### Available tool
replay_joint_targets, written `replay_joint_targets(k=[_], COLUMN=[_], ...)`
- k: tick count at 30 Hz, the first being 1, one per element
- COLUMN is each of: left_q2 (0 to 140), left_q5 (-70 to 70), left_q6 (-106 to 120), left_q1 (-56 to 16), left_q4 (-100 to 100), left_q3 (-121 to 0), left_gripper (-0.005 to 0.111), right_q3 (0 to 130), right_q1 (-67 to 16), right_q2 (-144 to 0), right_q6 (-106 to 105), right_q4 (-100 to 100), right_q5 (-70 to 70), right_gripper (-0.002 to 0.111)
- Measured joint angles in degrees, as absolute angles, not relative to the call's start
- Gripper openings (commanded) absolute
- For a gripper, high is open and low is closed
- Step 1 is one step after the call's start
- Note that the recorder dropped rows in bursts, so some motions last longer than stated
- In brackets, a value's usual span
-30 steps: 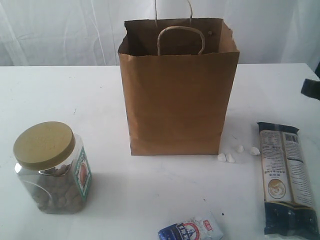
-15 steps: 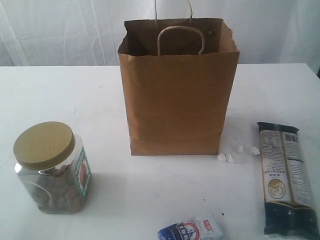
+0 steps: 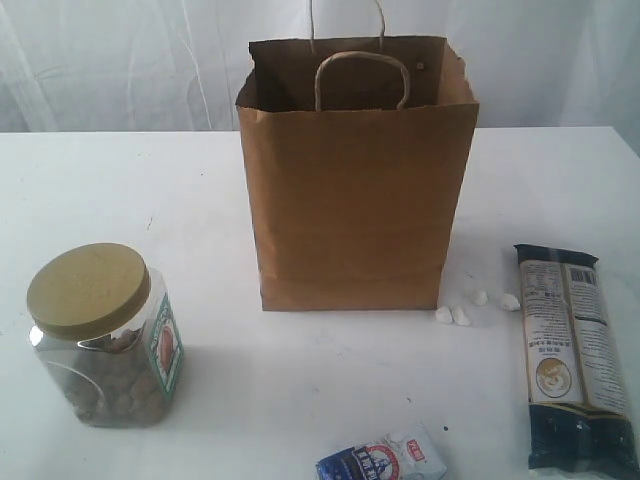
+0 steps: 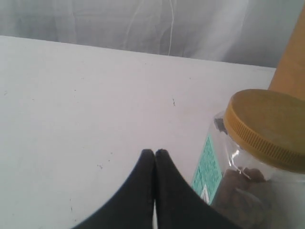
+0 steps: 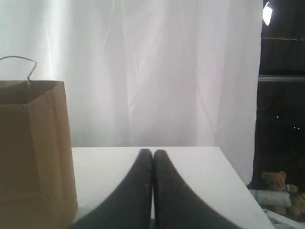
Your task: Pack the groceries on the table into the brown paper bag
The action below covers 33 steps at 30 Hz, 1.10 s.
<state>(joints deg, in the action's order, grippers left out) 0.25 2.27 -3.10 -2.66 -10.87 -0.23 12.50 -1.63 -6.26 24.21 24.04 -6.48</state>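
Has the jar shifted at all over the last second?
No. The jar stands in the same spot, left of and nearer than the bag, with the same gap between them.

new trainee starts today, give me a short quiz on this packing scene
1. True or false: the clear jar stands upright with its tan lid on.
2. Which item lies to the right of the brown paper bag in the exterior view? A) long dark packet B) soup tin C) egg carton
3. Fill in: the left hand and the right hand are both ____, holding nothing.
Key: 1 true; 2 A; 3 shut.
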Motion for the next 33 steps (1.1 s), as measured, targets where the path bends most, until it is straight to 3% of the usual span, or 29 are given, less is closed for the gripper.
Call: replay_joint_targets(k=[7, 13, 21, 33], left_q2=[0.3, 0.2, 0.1, 3.8], left_q5=[-1.3, -19.5, -30.0, -31.7], left_q6=[-7.3, -20.5, -7.3, 3.0], left_q1=[-2.7, -2.7, -2.7, -2.7], left_q4=[-11.8, -12.6, -12.6, -12.6], left_q3=[-0.2, -0.4, -7.2, -24.1], left_gripper=[0.000, 0.000, 0.000, 0.000], right_q3=[9.5, 1.7, 0.3, 0.3], right_q1=[-1.6, -1.6, -1.6, -1.6], right_q2=[-6.7, -6.7, -6.8, -6.8], right_q6=[34.7, 33.7, 33.5, 33.5], right_q4=[23.0, 22.9, 22.8, 22.8], right_q5=[-16.7, -15.5, -10.3, -4.2], right_gripper=[0.000, 0.000, 0.000, 0.000])
